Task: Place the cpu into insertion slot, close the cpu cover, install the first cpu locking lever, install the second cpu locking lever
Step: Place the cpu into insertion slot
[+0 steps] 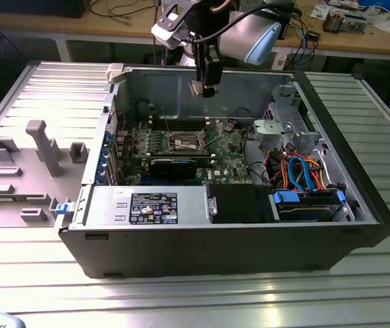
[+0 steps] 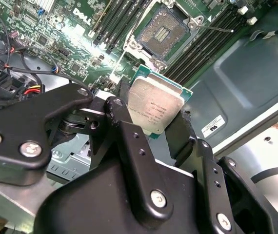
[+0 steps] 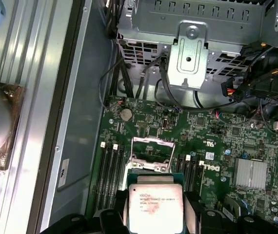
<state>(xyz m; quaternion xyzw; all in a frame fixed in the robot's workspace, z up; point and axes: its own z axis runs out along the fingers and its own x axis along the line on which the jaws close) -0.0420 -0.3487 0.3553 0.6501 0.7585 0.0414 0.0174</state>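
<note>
Above the open CPU socket (image 2: 161, 31) on the green motherboard (image 2: 75, 44), the pincer (image 2: 152, 114) is clamped on two opposite edges of the cpu (image 2: 154, 100). The chip lies flat with its metal top upward, and the socket is below it, well apart.

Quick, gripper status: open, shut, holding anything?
Gripper: shut on the small flat square cpu with the dull silver-grey metal top, held clear of the empty socket on the green board.
</note>
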